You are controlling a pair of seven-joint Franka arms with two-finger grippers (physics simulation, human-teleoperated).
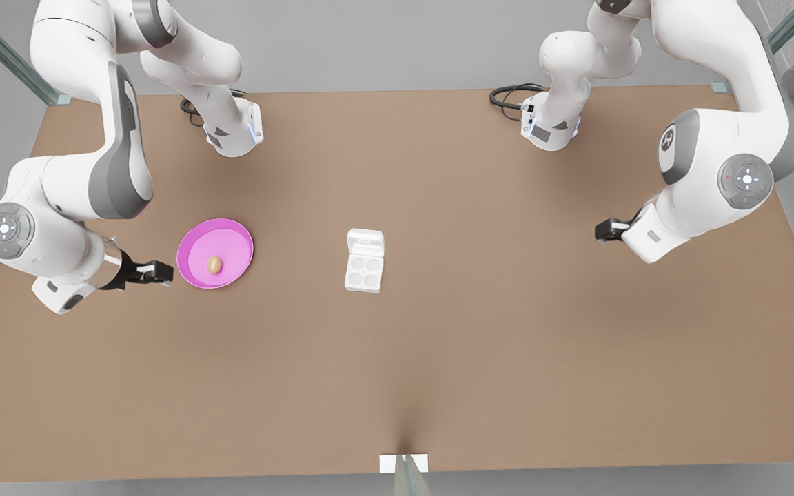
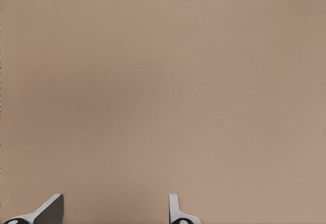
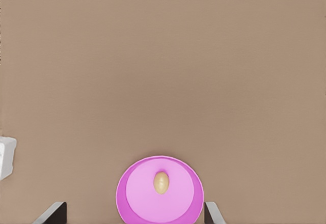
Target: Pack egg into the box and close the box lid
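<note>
Tan egg (image 1: 214, 264) in pink dish (image 1: 194, 269), white box (image 1: 363, 271) (four cups empty), box lid (image 1: 365, 243) open

the egg (image 1: 214, 264) lies in the dish (image 1: 194, 238), on the front view's left of the box (image 1: 363, 271).

White arms (image 1: 59, 172) with grey joint panels; black cables (image 1: 507, 93); dark jaws.
</note>
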